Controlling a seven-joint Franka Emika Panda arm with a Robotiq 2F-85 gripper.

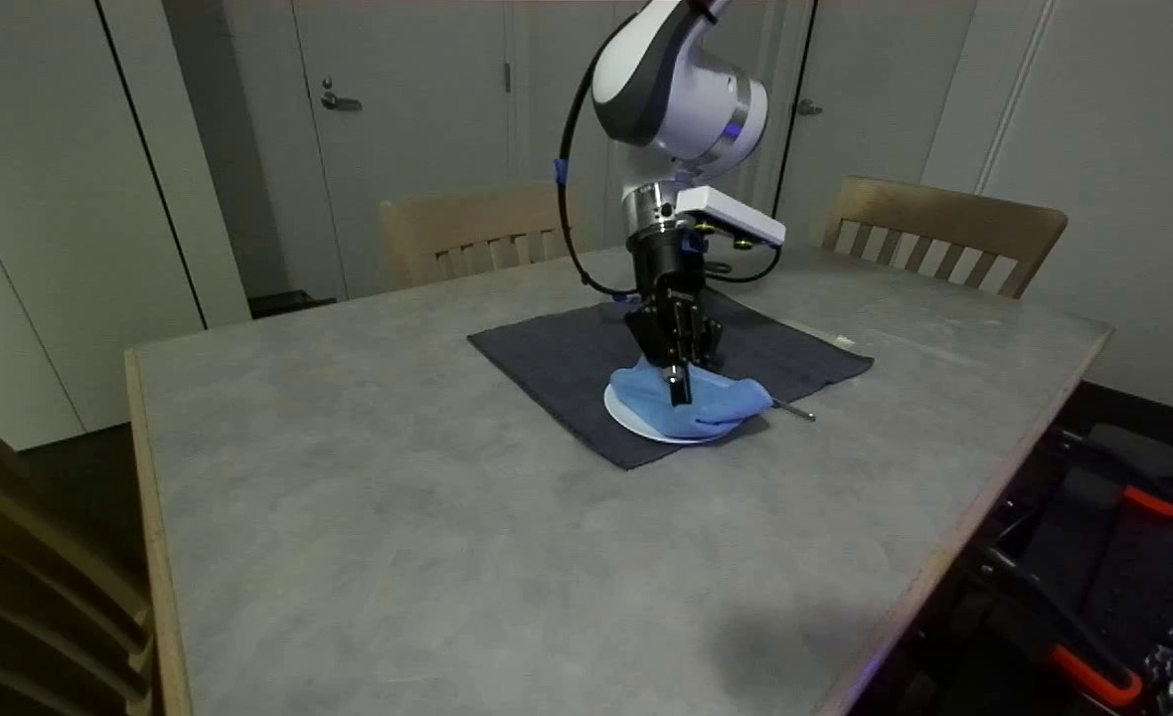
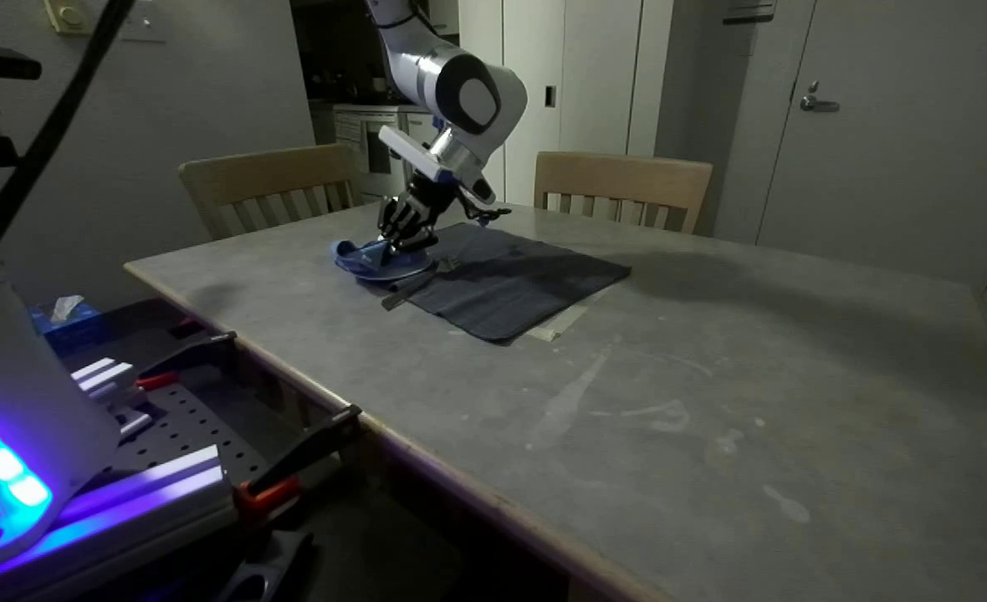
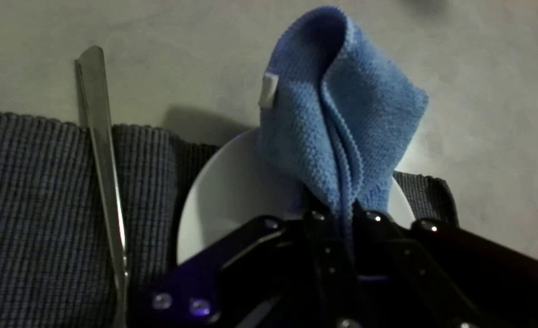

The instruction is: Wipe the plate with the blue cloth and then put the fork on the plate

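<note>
The desk (image 1: 398,557) has a mottled grey top, with slatted wooden chairs (image 1: 944,211) behind it and pale doors (image 1: 408,149) in the background. In both exterior views, clamps (image 2: 303,458) with orange-red parts stand at the desk's edge. On the desk lies a dark grey, ribbed placemat (image 3: 45,218); across one of its edges you see the round white plate (image 3: 232,182), partly over the placemat and partly beyond it. Your arm (image 1: 681,99) extends downward above the plate, where the tool (image 3: 339,223) is clamped on the blue cloth (image 3: 342,118), with a fold pinched in its grip. In the wrist view you find the blue cloth gathered into a loop that projects past the plate's rim, a small pale tag (image 3: 268,90) on its side; in both exterior views it covers much of the plate. How much of its underside touches the plate, you cannot tell. The fork (image 3: 107,182) lies beside the plate, and in the wrist view you see the two apart. Its handle end juts past the placemat's edge over the desk, while more of its length lies along the ribbed fabric.
</note>
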